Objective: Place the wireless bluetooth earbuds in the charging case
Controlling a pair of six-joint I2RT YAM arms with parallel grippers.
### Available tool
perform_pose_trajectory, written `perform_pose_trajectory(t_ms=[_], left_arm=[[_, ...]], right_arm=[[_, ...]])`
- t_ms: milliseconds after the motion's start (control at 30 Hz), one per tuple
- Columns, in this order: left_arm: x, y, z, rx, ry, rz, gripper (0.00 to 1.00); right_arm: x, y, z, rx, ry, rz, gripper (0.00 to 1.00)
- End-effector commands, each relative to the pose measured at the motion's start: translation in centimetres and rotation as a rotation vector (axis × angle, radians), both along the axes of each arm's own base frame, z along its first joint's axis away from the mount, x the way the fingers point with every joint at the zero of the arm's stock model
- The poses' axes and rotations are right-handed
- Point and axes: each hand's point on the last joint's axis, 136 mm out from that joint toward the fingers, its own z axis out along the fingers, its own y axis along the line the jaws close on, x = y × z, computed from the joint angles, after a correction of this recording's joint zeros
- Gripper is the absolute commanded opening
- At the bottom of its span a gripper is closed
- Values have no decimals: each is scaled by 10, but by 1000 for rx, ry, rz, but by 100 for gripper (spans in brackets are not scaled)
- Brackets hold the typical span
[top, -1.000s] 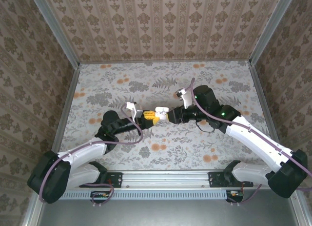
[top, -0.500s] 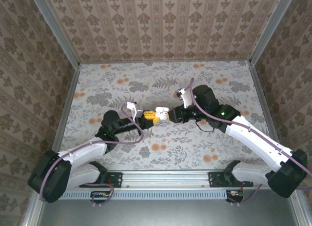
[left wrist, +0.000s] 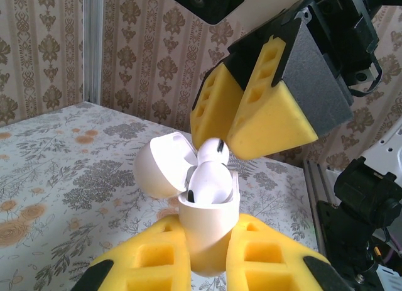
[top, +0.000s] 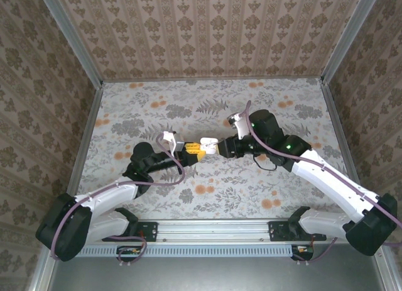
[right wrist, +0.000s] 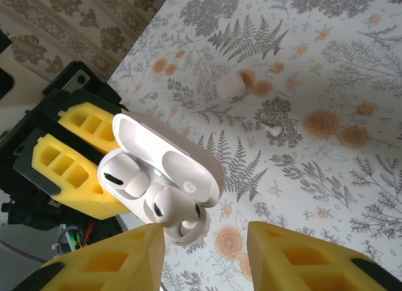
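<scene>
The charging case (left wrist: 210, 231) is white with its lid (left wrist: 160, 168) hinged open, and it is held off the table. My left gripper (left wrist: 210, 244) is shut on its lower body. One earbud (right wrist: 122, 178) sits seated in its slot. The other earbud (right wrist: 173, 209) stands tilted and part-way down in the second slot, its top (left wrist: 213, 153) poking above the rim. My right gripper (right wrist: 207, 241) hovers just over the case, open, its left finger (right wrist: 119, 256) close beside that earbud. In the top view the two grippers (top: 196, 149) (top: 218, 147) meet at the case (top: 207, 142) at mid-table.
A small white rounded lump (right wrist: 230, 88) lies on the floral tabletop beyond the case, with a tiny pale bit (right wrist: 275, 130) near it. Patterned walls close in the table on three sides, and a metal rail (top: 213, 227) runs along the near edge.
The right gripper has shifted very slightly over the case. The left arm and the case have stayed put.
</scene>
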Motion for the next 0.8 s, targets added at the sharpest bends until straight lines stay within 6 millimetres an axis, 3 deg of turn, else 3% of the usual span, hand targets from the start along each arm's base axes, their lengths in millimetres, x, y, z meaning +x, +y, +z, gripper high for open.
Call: perform_pose_trajectory(t_ms=[0,233,433,567,767], left_arm=[[-4,-1,26,-57,-63,-28,0],[-4,-2,25,-54,-62,-27,0],[-6,-3,28,-62,-72,-39,0],[-9,-3,32,-76,-83,-54,0],[-12,-8,40,-97,-95,-97,0]], right_arm=[[-4,-6,5,-6,-26,-8,40],[-9,-3,13,34,-31,16,42],[22,-21,16,91,35,-158,43],[36,-20,21,212,132,-174,41],[47,-5,9,315,289,-129,37]])
